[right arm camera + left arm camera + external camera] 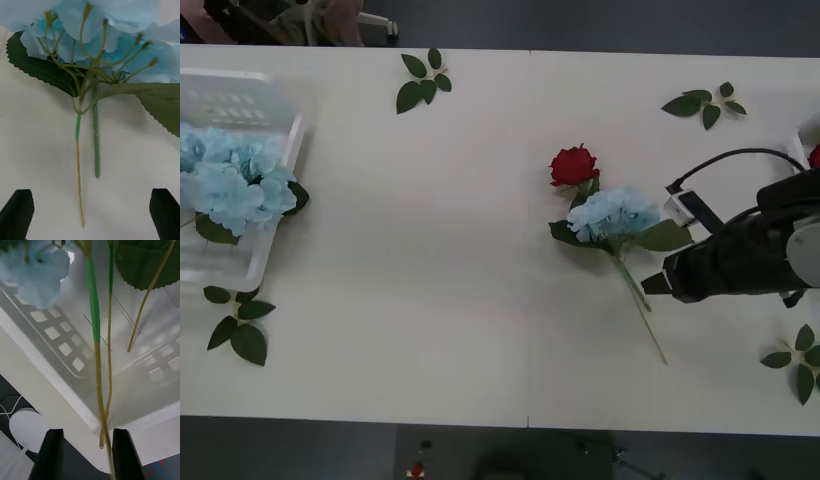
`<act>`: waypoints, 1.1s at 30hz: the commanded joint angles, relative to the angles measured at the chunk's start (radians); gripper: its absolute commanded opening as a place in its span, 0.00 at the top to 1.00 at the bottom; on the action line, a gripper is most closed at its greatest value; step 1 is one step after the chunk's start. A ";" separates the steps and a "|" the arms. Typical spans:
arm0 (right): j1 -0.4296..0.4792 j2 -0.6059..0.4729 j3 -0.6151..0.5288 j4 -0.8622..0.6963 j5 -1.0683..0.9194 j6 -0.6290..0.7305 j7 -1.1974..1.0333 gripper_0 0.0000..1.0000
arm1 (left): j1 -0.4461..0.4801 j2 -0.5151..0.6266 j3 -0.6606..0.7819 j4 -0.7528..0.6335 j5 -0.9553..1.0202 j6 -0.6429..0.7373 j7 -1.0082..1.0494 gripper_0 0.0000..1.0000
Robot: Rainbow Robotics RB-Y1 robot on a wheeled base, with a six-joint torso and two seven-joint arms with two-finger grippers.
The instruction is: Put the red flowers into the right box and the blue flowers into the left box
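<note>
White counter holds a blue flower (614,213) lying across a red rose (573,165) beside the right gripper (90,213), jaws open still short of both stems, so closing may snag the rose too.

Table: white top (430,300), with a thin seam running front to back near its middle
Leaf sprigs: four loose green ones, far centre (422,80), far right (704,105), near left (238,323), near right (800,362)
</note>
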 commanded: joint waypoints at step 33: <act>-0.199 0.285 0.177 0.276 0.286 -0.028 -0.058 0.68 | 0.008 -0.517 0.282 -0.538 0.578 0.084 0.014 0.00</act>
